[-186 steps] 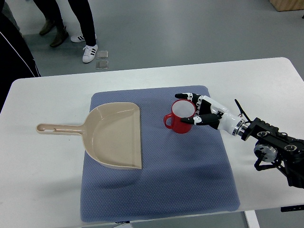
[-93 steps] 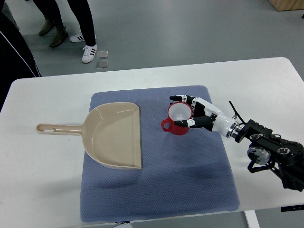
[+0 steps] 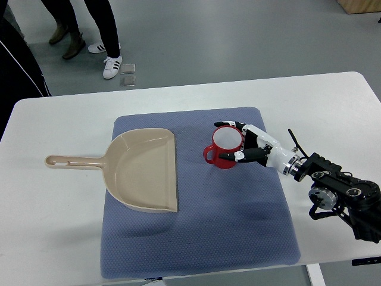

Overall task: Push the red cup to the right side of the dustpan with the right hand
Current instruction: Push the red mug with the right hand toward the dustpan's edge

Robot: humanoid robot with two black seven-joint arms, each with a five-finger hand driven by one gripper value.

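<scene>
A red cup (image 3: 223, 148) with a white inside stands upright on the blue mat (image 3: 196, 238), its handle pointing left. A beige dustpan (image 3: 143, 170) lies to its left, handle toward the left; a strip of mat separates the cup from the pan's right edge. My right hand (image 3: 238, 143) comes in from the right and rests against the cup's right side. Its fingers are spread around the cup's back and front rim, not closed on it. The left arm is out of view.
The mat lies on a white table (image 3: 53, 232). People's legs and shoes (image 3: 113, 62) stand on the floor beyond the far edge, and a dark sleeve (image 3: 15, 71) shows at the left. Two small square plates (image 3: 128, 74) lie on the floor.
The right hand moved left with the cup, carrying it a little closer to the dustpan, then eased slightly. The arm has come further in from the right.
</scene>
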